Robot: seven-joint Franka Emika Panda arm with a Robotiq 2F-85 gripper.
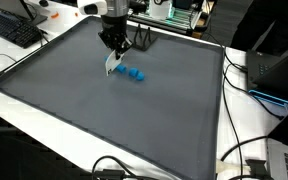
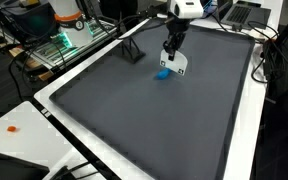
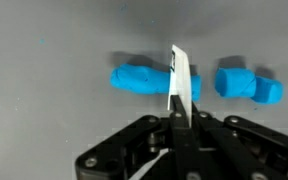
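My gripper (image 3: 181,110) is shut on a thin white blade (image 3: 181,75) that stands upright between its fingers. In the wrist view the blade's edge is over a blue dough-like roll (image 3: 142,78) that lies across the grey mat. A separate blue piece (image 3: 234,82) lies just to the right, with a smaller lump (image 3: 269,90) beside it. In both exterior views the gripper (image 1: 112,50) (image 2: 173,53) hangs over the mat (image 1: 104,110) (image 2: 144,120), with the white blade (image 1: 111,63) (image 2: 178,64) pointing down at the blue pieces (image 1: 134,74) (image 2: 163,73).
A raised dark rim frames the mat on a white table. In an exterior view a keyboard (image 1: 14,30) lies at the far left and a laptop (image 1: 279,70) at the right, with cables along the edges. A black stand (image 2: 132,50) rests on the mat's far side.
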